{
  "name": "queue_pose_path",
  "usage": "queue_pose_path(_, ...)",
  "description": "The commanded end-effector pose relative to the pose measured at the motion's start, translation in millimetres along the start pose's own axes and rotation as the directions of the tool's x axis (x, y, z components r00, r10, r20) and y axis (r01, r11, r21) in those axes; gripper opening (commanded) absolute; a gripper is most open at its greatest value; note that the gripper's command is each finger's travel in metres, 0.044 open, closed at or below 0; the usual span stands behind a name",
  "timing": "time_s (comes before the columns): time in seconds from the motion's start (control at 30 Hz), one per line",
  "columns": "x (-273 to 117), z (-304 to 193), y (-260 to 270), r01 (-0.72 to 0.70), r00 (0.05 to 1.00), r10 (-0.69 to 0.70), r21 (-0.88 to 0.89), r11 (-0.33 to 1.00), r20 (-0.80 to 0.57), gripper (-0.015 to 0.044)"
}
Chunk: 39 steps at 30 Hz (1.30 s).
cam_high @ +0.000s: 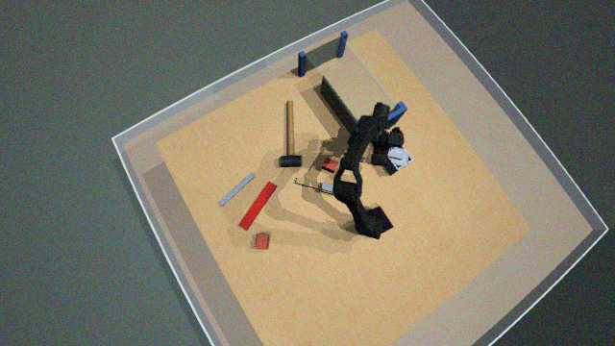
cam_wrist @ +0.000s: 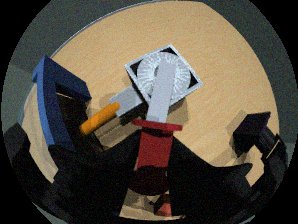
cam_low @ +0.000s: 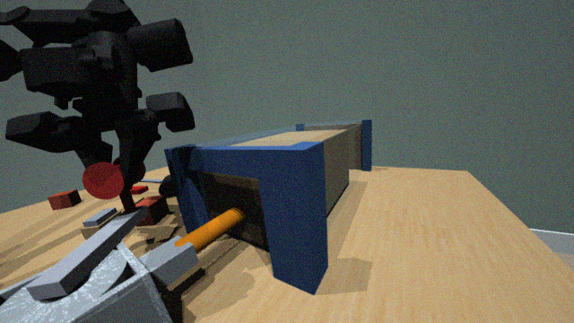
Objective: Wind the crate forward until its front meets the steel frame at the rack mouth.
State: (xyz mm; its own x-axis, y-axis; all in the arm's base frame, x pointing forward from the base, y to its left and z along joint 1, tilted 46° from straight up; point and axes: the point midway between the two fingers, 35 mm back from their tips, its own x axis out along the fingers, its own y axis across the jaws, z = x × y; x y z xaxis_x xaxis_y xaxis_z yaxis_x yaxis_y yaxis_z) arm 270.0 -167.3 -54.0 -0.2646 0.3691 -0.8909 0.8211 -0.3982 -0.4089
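Observation:
The winch (cam_high: 399, 160) (cam_wrist: 145, 75) has a ribbed drum in a square grey housing. The handle's grey arm (cam_low: 90, 260) (cam_wrist: 163, 92) lies across its top; the key and hole are hidden beneath. My gripper (cam_low: 115, 168) (cam_wrist: 153, 135) is shut on the handle's red grip, beside the winch. An orange strap (cam_low: 215, 229) (cam_wrist: 100, 119) runs from the winch through the blue steel frame (cam_high: 398, 114) (cam_low: 296, 202) (cam_wrist: 47, 95) to a dark brown face (cam_low: 233, 190), apparently the crate's front. It is in shadow just inside the mouth; its gap to the frame cannot be told.
The cubby (cam_high: 367, 79) (cam_low: 337, 179) stretches back from the frame. A hammer (cam_high: 290, 127), a red bar (cam_high: 258, 206), a grey bar (cam_high: 236, 189), a grey-ended tool (cam_high: 327, 187) and two red blocks (cam_high: 261, 241) (cam_high: 330, 164) lie on the bench. One red block (cam_low: 152, 210) is near the grip.

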Motion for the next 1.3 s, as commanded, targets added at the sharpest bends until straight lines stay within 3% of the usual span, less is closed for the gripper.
queue_pose_path(0.0,2,-1,-14,0.032,0.999,-0.032,0.0,0.999,-0.003,0.0)
queue_pose_path(1.27,8,13,-57,0.035,0.999,-0.035,0.002,0.999,-0.002,0.0)
